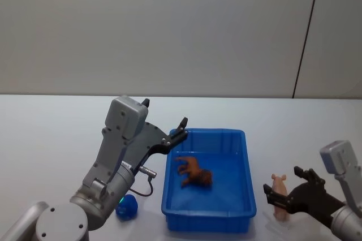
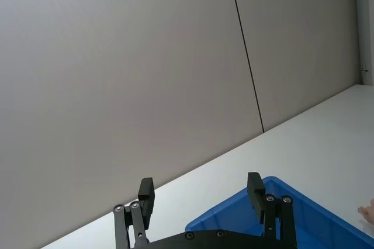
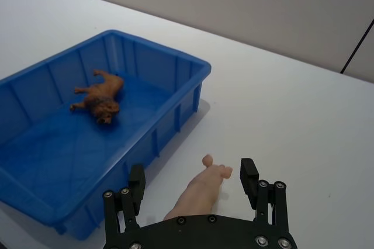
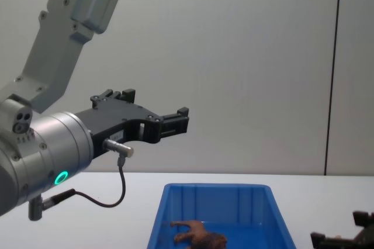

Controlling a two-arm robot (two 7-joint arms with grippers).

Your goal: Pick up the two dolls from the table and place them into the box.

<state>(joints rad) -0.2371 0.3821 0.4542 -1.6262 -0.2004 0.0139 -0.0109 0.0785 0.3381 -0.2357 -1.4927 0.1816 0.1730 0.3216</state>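
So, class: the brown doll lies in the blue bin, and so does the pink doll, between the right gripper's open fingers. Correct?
No. The pink doll is on the table right of the blue bin, as the head view shows. The brown doll does lie in it, and the right gripper is open around the pink doll. The left gripper hangs raised, open.

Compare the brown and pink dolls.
The brown doll lies on its side inside the box; the pink doll is on the table beside it. The brown doll is shaggy, the pink doll smooth. The open right tool straddles the pink doll, not the brown doll. Both are small animal figures.
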